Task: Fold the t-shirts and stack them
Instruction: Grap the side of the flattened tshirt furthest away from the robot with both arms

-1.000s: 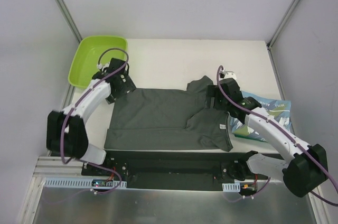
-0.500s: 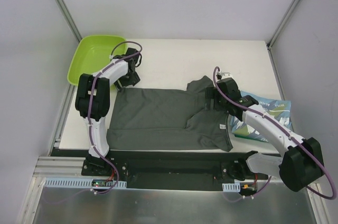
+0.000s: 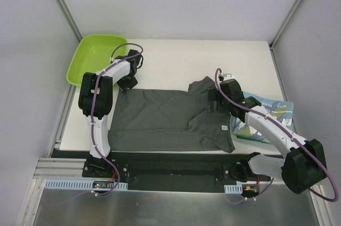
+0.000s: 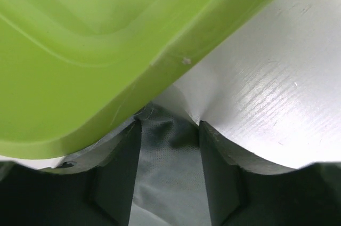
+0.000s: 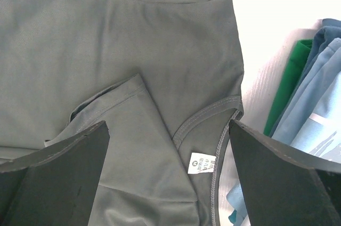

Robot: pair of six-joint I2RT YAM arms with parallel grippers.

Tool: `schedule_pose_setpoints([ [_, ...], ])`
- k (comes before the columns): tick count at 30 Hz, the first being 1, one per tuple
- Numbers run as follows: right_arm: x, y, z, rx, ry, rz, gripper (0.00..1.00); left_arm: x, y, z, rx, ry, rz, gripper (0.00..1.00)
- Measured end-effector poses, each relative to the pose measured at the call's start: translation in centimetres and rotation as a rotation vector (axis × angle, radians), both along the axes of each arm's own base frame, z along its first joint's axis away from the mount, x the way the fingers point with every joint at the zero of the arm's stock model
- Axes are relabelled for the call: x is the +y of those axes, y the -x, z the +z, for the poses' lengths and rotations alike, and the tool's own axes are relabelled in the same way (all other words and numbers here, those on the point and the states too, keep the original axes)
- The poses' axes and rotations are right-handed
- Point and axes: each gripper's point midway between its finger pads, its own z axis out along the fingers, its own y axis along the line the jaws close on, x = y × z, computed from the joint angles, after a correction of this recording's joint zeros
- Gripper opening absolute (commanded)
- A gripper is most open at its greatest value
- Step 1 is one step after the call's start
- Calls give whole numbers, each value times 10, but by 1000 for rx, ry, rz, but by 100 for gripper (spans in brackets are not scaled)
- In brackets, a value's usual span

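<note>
Top external: the dark grey t-shirt [image 3: 160, 116] lies spread on the near half of the desk [image 3: 176, 63], and the far half has the lime-green tray at its left. My left tool [image 3: 127, 83] sits just beside the lime-green tray [image 3: 96, 58] rim with grey cloth between its fingers, but I can't tell if it's pinching. The right tool [image 3: 214, 101] hangs released over the collar. My right arm partly hides the light blue tee [image 3: 277, 113].

I see a lime-green tray [image 3: 101, 38] in the upper left of the overhead frame, sitting on the white table's [image 3: 176, 61] corner, with a black rail [image 3: 170, 163] along the bottom.
</note>
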Motion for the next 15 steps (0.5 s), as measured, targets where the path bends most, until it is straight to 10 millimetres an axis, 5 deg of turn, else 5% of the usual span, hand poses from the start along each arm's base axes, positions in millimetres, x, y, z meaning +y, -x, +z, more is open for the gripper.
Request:
schedule_pose_setpoints([
  [9,-3,-3,2,-16,15,5,96,-1,4,-4,10,9,13,0],
  [15,1,-31,3,-5,50,9,96,0,8,-6,16,7,10,0],
])
